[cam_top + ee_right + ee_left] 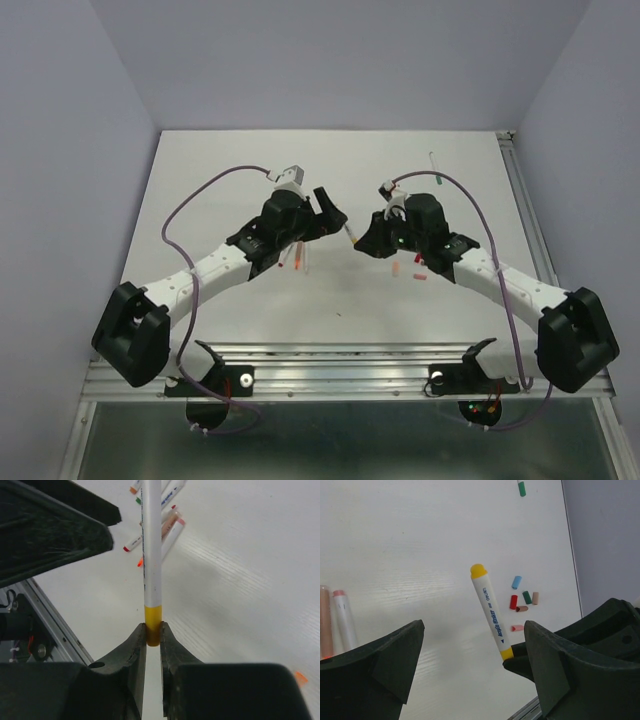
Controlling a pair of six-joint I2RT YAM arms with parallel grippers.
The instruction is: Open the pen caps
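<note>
**Right fingers pinch the yellow pen by one end; left fingers spread wide**

Right gripper (153,630): fingers pressed onto the lower yellow end of a white pen (152,545). The barrel runs straight up out of the grip. It hangs above the table (260,555) and touches nothing else.

Left gripper (473,626): fingers spread, holding nothing. In the left wrist view the same pen shows in the gap between them, tilted, with a rounded yellow end on top. It touches neither finger. I cannot tell whether it sits between the fingertips or just beyond them. Both ends are yellow and both are on the barrel. I cannot tell which one is the cap.

From above, the two grippers meet nose to nose over the middle of the table, with the pen between them.

Loose caps (522,602): a small cluster of blue, red, green, tan and brown, with a pink one a little nearer. They lie on the table towards its right edge, apart from the pen.

Other pens (344,622): lying flat beside the left finger at the frame's left border. The right wrist view shows them as a bunch behind the held barrel.

Edges: a metal rail (340,360) runs along the near edge, below the arms. The right table edge lies close behind the caps, against a grey wall (605,540). The far half of the table is open white surface, except for one pen (433,168) lying near the back right.
</note>
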